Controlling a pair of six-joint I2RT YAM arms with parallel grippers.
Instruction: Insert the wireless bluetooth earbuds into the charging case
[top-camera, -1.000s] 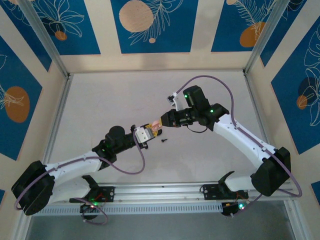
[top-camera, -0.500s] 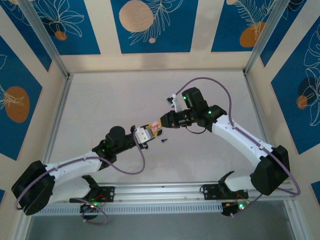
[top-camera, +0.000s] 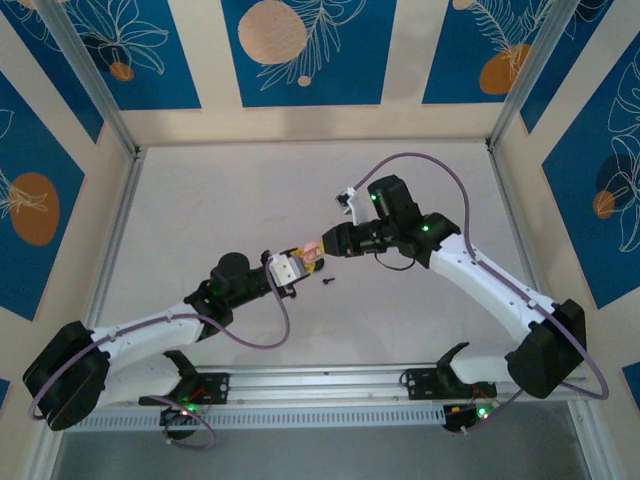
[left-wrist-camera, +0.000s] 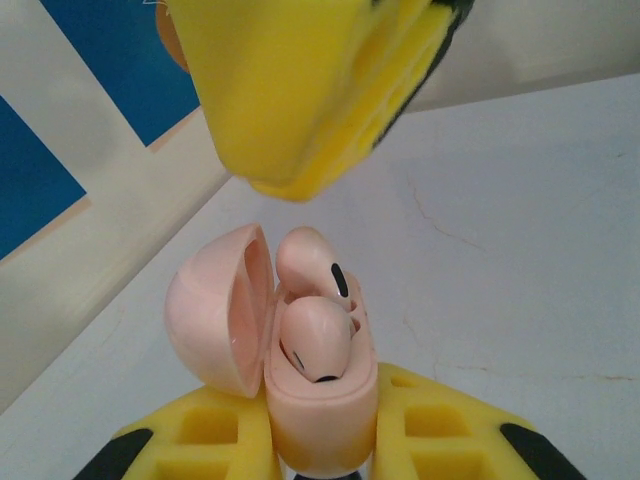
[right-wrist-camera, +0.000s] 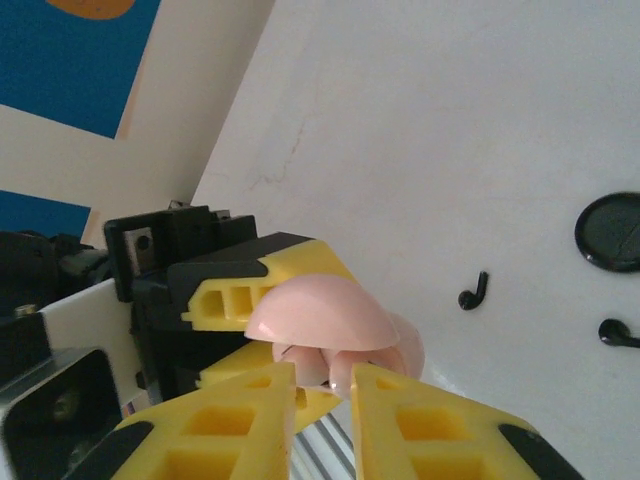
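Note:
My left gripper (left-wrist-camera: 320, 440) is shut on a pink charging case (left-wrist-camera: 322, 410) and holds it upright above the table, its lid (left-wrist-camera: 215, 310) swung open to the left. Two pink earbuds sit in the case. The near one (left-wrist-camera: 315, 338) lies low in its well. The far one (left-wrist-camera: 308, 258) stands a little higher. My right gripper (right-wrist-camera: 322, 390) hovers just over the case (right-wrist-camera: 318, 315) with its fingers a small gap apart and nothing between them. From above, both grippers meet at the case (top-camera: 312, 248) mid-table.
Two tiny black hooked pieces (right-wrist-camera: 473, 292) (right-wrist-camera: 618, 333) lie on the white table. A black round disc (right-wrist-camera: 612, 232) lies beside them. One black piece (top-camera: 327, 283) lies just below the grippers. The right finger (left-wrist-camera: 300, 90) hangs close above the case.
My right gripper's fingers have parted slightly over the case and its arm has shifted a little. The left arm and the case have stayed still.

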